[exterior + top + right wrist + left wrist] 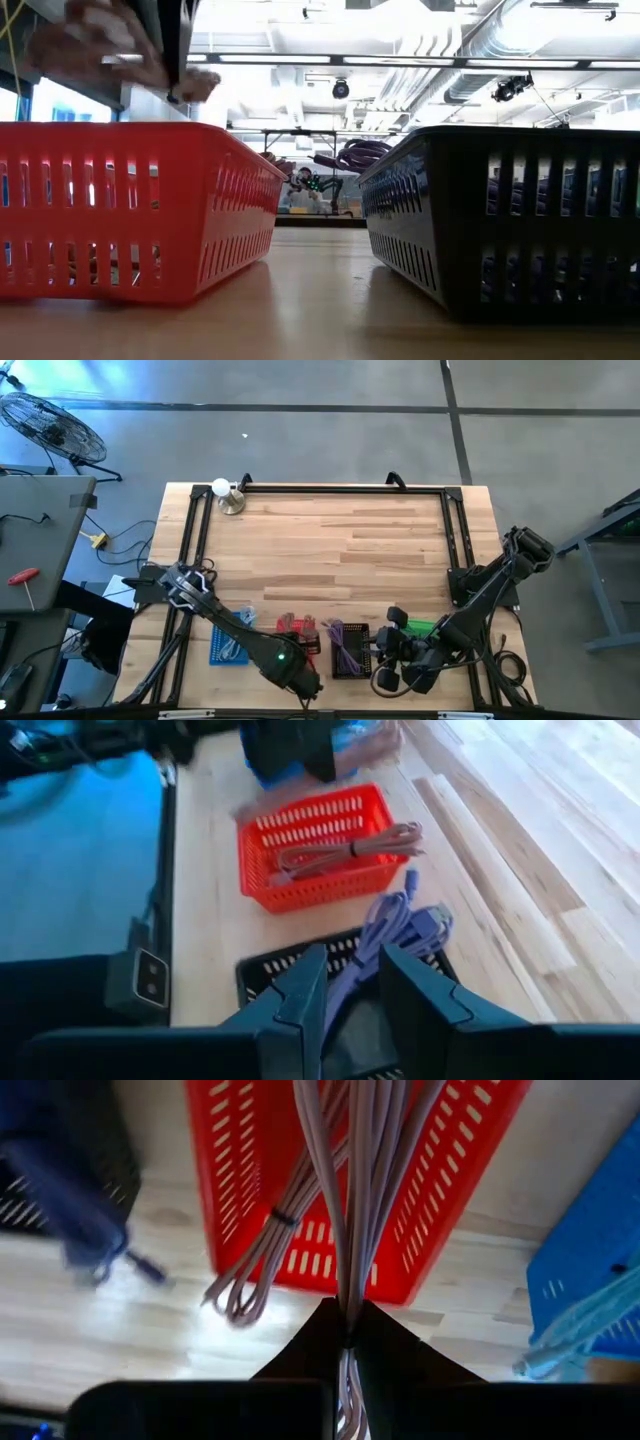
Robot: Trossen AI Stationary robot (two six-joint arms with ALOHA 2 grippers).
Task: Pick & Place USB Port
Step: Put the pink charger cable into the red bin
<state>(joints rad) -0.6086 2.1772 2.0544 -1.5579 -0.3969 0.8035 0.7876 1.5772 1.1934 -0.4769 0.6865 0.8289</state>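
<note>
My left gripper (346,1342) is shut on a bundle of pinkish USB cables (350,1170) above the red basket (250,1140), near the table's front edge (305,685). In the low view it shows blurred at the top left (172,45). Another pink cable (345,845) lies in the red basket (300,885). My right gripper (352,995) is part open above a purple cable bundle (400,925) over the black basket (270,970). Purple loops (352,155) show above that basket's rim (480,135). My left gripper pinches several strands of the pink bundle (347,1305) between its two fingers, coming steeply from above. The strands run on below the fingertips, and a tied loop end (235,1298) hangs beside the red basket, clear of the table. My right gripper has nothing between its two fingers, slanting down from the table's right side. The purple bundle stretches ahead over the black basket. Whether it rests in the basket cannot be told.
A blue basket (590,1250) with a light blue cable stands left of the red one (230,638). A green object (425,628) lies right of the black basket (348,652). A metal frame (320,488) rims the table, and a lamp (228,495) stands far left.
</note>
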